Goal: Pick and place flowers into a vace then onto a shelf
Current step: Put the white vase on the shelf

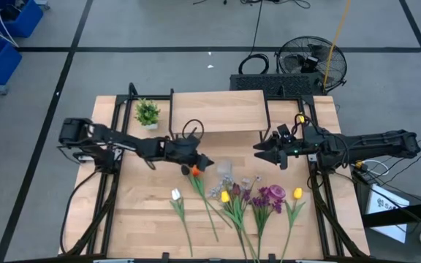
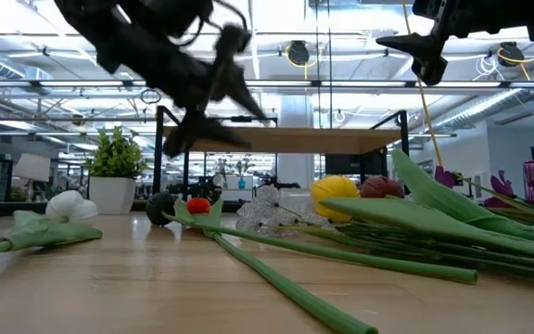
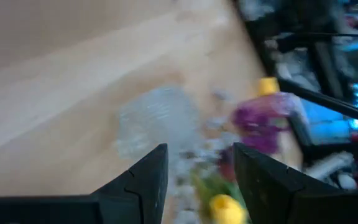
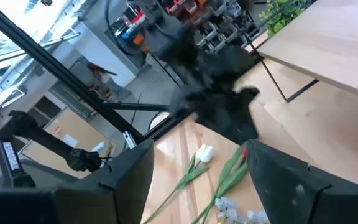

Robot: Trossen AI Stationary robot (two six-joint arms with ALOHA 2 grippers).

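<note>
Both end effectors — left point(image 1: 207, 161), right point(image 1: 257, 150) — gape empty above long-stemmed flowers point(image 1: 232, 201)

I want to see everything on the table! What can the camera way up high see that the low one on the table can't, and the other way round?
Only the high view shows the yellow tulip farthest right, the whole table from above, and the floor fan.

Only the low view shows the room's ceiling lights behind.

Both show the shelf, the small potted plant, the white tulip, the orange tulip, the open left gripper and the open right gripper above the table.
</note>
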